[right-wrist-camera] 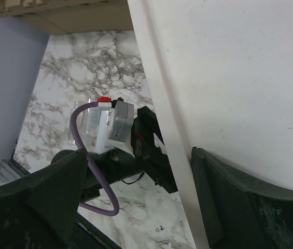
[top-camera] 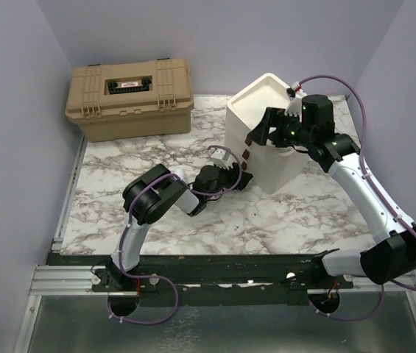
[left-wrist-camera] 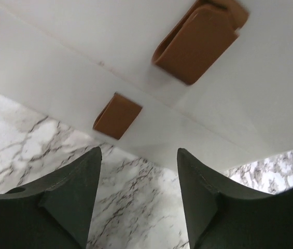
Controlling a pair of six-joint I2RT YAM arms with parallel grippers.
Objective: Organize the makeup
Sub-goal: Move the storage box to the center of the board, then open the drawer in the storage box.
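Of the makeup I see only a whitish, partly clear bottle (right-wrist-camera: pixel 93 129) on the marble, half hidden behind my left wrist. The rest of it is out of view. My left gripper (top-camera: pixel 242 176) (left-wrist-camera: pixel 138 158) sits low against the front of the cream drawer unit (top-camera: pixel 266 99), open, with only marble between its fingers. Two brown drawer handles (left-wrist-camera: pixel 116 115) (left-wrist-camera: pixel 198 41) are just ahead of it. My right gripper (top-camera: pixel 274 126) (right-wrist-camera: pixel 138 161) hovers open over the unit's top front edge (right-wrist-camera: pixel 172 150), one finger on each side of that edge.
A tan toolbox (top-camera: pixel 130 97) stands shut at the back left of the marble table (top-camera: pixel 215 220). The drawer unit fills the back right. The left arm's purple cable (right-wrist-camera: pixel 92 176) loops under my right gripper.
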